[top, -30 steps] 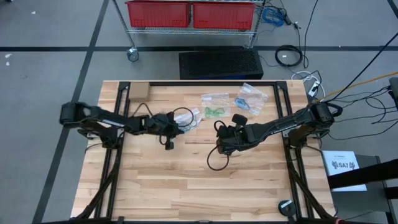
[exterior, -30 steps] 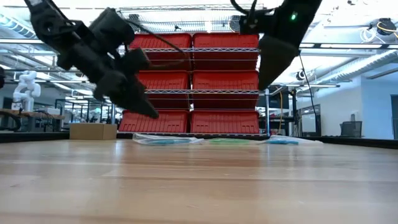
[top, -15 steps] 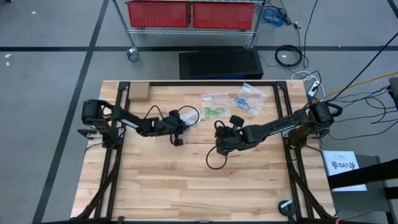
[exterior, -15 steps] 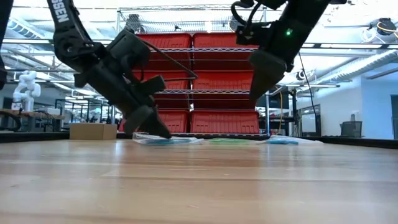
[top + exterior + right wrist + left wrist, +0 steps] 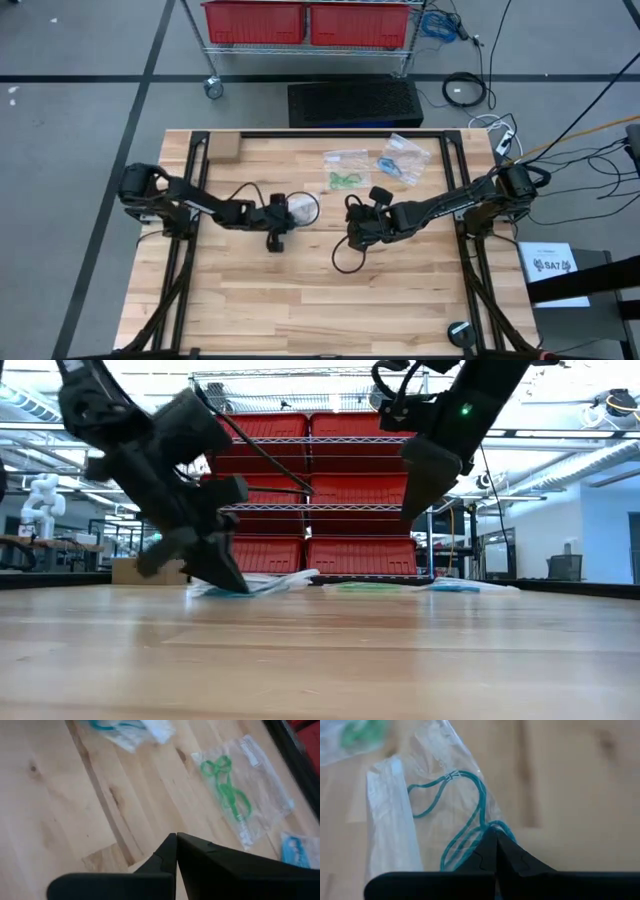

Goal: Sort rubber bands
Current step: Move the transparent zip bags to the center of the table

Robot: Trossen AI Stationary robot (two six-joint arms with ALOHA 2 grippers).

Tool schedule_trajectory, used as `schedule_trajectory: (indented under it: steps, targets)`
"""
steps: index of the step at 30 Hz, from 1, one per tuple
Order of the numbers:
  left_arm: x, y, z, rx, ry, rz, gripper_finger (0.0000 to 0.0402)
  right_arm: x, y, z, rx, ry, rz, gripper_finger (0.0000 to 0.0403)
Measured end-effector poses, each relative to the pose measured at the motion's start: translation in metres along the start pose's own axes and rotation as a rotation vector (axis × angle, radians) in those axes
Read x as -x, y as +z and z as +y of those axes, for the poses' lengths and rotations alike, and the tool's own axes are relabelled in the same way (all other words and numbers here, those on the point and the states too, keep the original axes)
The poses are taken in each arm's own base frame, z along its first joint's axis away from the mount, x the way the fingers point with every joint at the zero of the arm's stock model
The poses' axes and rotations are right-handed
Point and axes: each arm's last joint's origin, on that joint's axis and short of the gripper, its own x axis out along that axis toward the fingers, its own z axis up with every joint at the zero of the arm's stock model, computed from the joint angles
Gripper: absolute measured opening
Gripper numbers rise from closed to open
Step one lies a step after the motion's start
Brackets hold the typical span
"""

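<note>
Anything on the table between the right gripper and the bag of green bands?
Nothing: in the right wrist view only bare wood separates the right gripper, shut, from the bag of green bands.

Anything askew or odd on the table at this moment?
One thing: the left gripper is pressing its shut tips on a clear bag of teal rubber bands, dragging it over the wood. The other bags lie flat, sealed.

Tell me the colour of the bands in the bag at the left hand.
Teal bands, clearest in the left wrist view.
</note>
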Motion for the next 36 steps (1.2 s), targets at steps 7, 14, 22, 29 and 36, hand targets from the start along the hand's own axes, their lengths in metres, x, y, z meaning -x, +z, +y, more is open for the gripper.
schedule_trajectory:
  steps: [7,14,22,29,36]
  targets:
    - [0.025,0.006,-0.024,-0.029,-0.140,-0.001,0.0002,0.000,-0.001,0.001,-0.001,0.049,0.025,0.0000]
    - [0.046,0.010,-0.042,-0.062,-0.183,-0.014,0.0002,0.002,0.001,0.006,-0.008,0.108,0.011,0.0000]
    - [0.072,0.026,-0.028,0.021,-0.075,-0.157,0.0002,-0.016,0.023,0.025,-0.015,0.194,-0.193,0.0000]
    - [0.072,0.015,-0.020,0.038,-0.027,-0.132,0.0002,-0.063,0.037,0.046,-0.015,0.297,-0.336,0.0000]
    - [0.065,0.001,-0.022,0.086,-0.101,-0.181,0.0002,-0.102,0.024,0.066,-0.040,0.434,-0.305,0.0000]
